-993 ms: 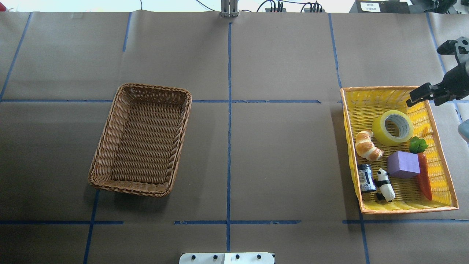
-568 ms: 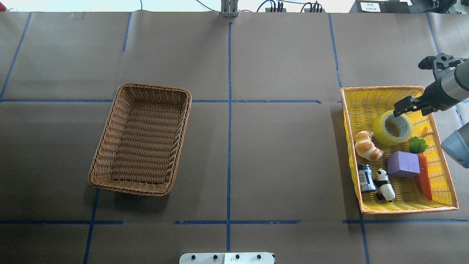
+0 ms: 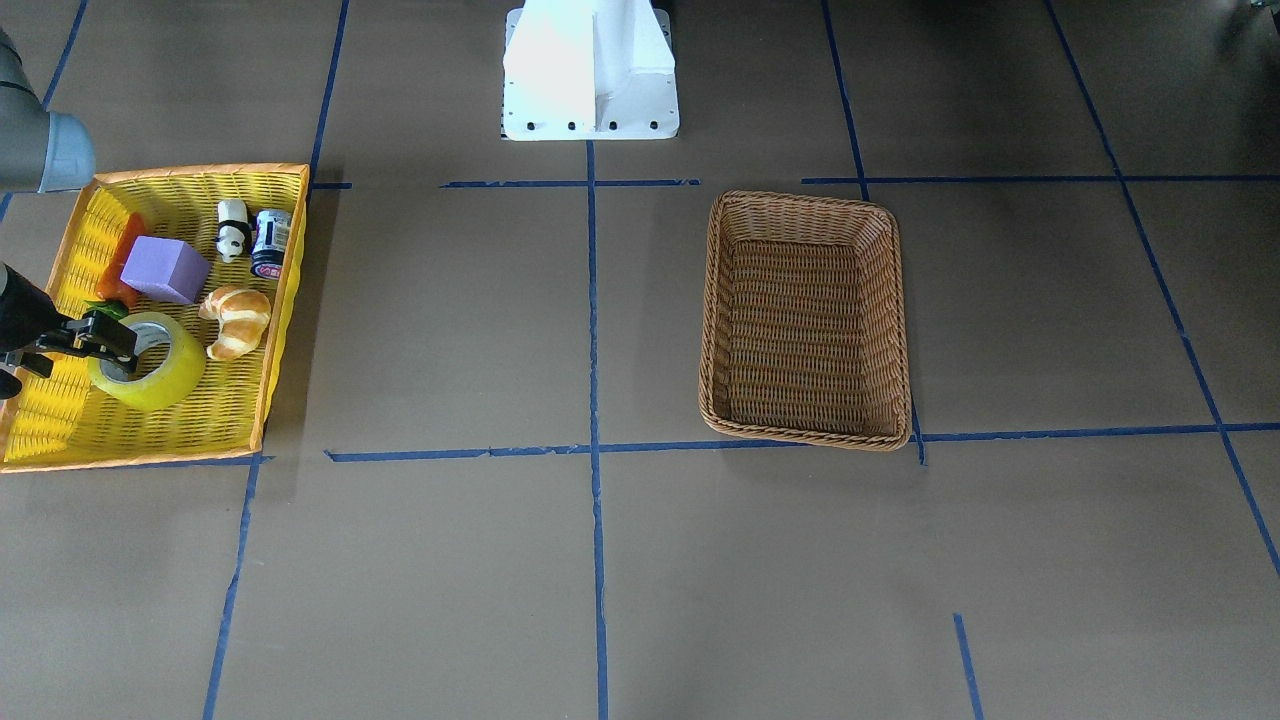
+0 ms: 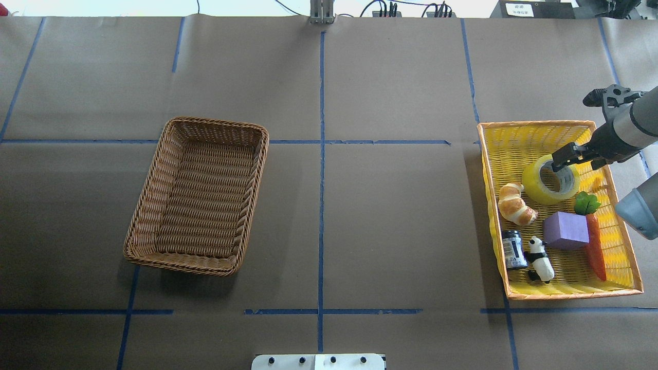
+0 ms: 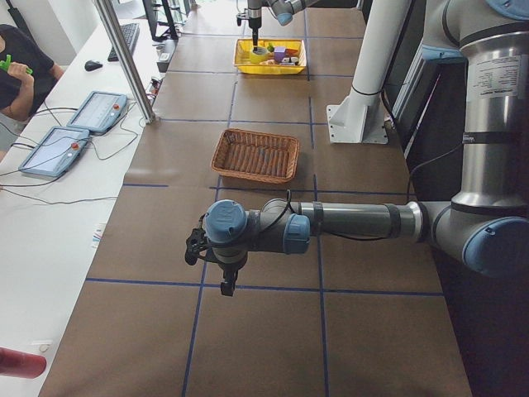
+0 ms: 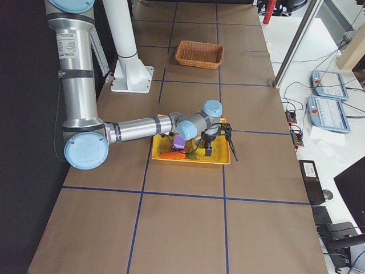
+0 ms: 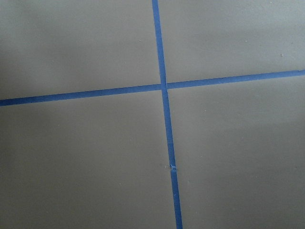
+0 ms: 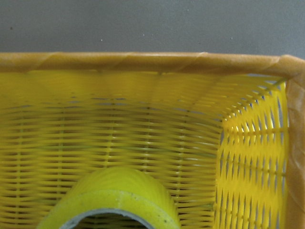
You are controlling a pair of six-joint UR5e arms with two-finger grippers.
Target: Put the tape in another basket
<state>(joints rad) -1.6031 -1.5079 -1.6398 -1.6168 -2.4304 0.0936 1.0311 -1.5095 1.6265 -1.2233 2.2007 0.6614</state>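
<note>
My right gripper (image 4: 576,161) hangs open over the tape (image 4: 535,186), one finger at its core; tape lies in yellow tray (image 4: 534,124), near croissant (image 4: 515,204).

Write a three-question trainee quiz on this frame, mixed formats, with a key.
1. True or false: the tape already lies in the wicker basket.
2. The right gripper is at: A) the wicker basket, B) the tape's far rim, C) bare table.
3. Fill in: the orange toy lying alongside the purple block is a ___.

Key: 1 false, the tape is in the yellow tray; 2 B; 3 carrot.
</note>
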